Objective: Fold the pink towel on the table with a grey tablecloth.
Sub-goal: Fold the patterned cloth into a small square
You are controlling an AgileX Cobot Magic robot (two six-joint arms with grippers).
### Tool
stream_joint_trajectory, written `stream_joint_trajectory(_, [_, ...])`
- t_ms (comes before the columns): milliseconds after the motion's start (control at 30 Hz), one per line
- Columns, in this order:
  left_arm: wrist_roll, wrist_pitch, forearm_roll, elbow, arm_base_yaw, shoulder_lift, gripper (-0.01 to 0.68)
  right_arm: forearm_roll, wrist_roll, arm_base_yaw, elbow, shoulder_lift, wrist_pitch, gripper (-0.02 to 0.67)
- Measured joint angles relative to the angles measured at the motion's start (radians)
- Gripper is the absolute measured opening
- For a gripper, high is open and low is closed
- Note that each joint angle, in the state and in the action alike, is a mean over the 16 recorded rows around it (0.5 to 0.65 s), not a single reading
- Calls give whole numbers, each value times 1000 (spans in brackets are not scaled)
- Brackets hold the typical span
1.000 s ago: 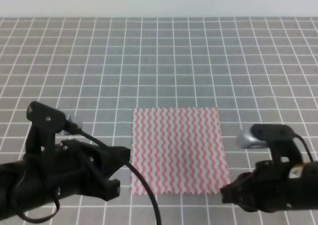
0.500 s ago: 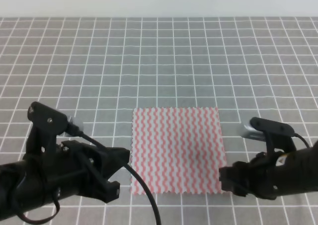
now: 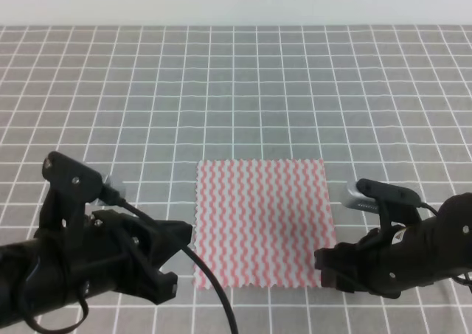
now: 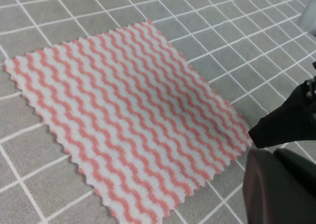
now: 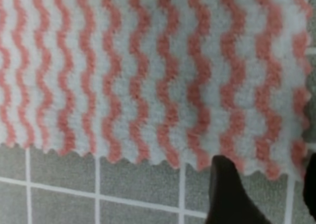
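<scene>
Pink towel (image 3: pixel 260 222) lies flat and unfolded on the grey-grid desk (image 3: pixel 236 91); the right gripper (image 3: pixel 330 269) has moved in over the last second to the near right corner, fingers slightly apart at the edge, holding nothing; the left gripper (image 3: pixel 171 260) waits beside the near left corner, its opening hidden; a grasp seems close.
</scene>
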State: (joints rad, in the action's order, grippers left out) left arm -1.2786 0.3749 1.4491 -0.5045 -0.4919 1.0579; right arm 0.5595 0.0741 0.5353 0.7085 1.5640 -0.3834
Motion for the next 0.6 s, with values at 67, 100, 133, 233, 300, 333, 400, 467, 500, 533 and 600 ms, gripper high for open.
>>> stream_joint_trajectory(67, [0,0,-3,0,0,0,-1,1,-1,0,0,7,2,309])
stream_joint_trajectory(100, [0,0,-4,0,0,0,-1,2,-1,0,0,11,3,308])
stream_joint_trajectory(133, [0,0,-6,0,0,0,-1,2,-1,0,0,14,5,308])
stream_joint_trajectory(233, [0,1,-8,0,0,0,-1,3,-2,0,0,23,9,309])
stream_joint_trajectory(300, [0,1,-9,0,0,0,-1,4,-2,0,0,27,12,307])
stream_joint_trajectory(333, [0,2,-10,0,0,0,-1,5,-2,0,0,28,13,306])
stream_joint_trajectory(400, [0,2,-10,0,0,0,-1,6,-3,0,0,29,16,298])
stream_joint_trajectory(467, [0,2,-11,0,0,0,-1,7,-3,0,0,30,18,283])
stream_joint_trajectory(500, [0,3,-11,0,0,0,-1,7,-3,0,0,30,18,274])
stream_joint_trajectory(533, [0,3,-11,0,0,0,-1,7,-3,0,0,30,19,266])
stream_joint_trajectory(600, [0,3,-11,0,0,0,-1,7,-3,0,0,30,19,245])
